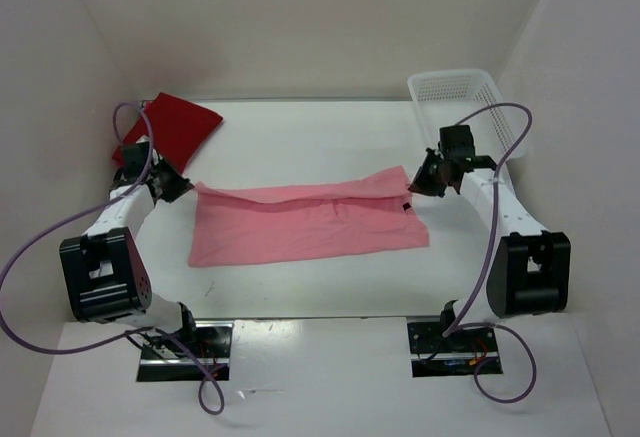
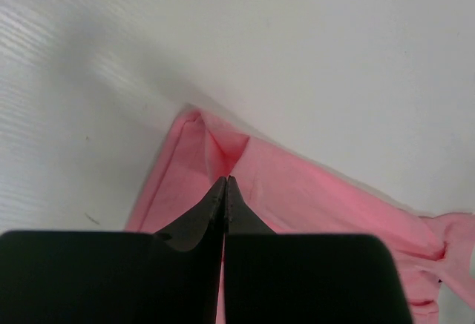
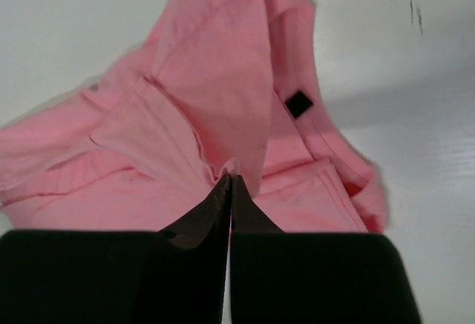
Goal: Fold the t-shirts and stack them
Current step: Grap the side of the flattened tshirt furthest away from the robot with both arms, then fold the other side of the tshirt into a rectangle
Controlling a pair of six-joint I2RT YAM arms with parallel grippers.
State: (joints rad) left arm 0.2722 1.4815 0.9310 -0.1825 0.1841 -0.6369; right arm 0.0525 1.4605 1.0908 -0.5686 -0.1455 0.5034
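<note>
Dark red t-shirt [image 1: 175, 127]: folded into a flat, angular packet at the far left corner of the white worktop [image 1: 320, 137], one corner pointing toward the middle. The cloth is a deep, even red with no print. It lies apart from the pink shirt.

Left claw [image 1: 180, 185]: clenched on the far left corner of the light pink t-shirt [image 1: 305, 222]. In the left wrist view the two black tips meet, with a small peak of pink cloth pinched between them and a crease running down from the pinch.

Light pink t-shirt, position: spread across the middle of the worktop between the two arms, its long side running left to right.

Light pink t-shirt, appearance: a soft, plain salmon-pink, matte and lightly wrinkled. The far edge is doubled over into a long narrow band along the top. The near edge lies flat and fairly straight. The right end is bunched into several overlapping folds.

Black tag [image 1: 407, 207]: a small dark square on the cloth near the shirt's right end.

Right claw [image 1: 420, 179]: clenched on the far right corner of the same shirt. The right wrist view shows gathered cloth rising to the closed tips.

Basket [image 1: 465, 107]: white plastic mesh, at the far right corner of the worktop, beyond the right claw.
</note>
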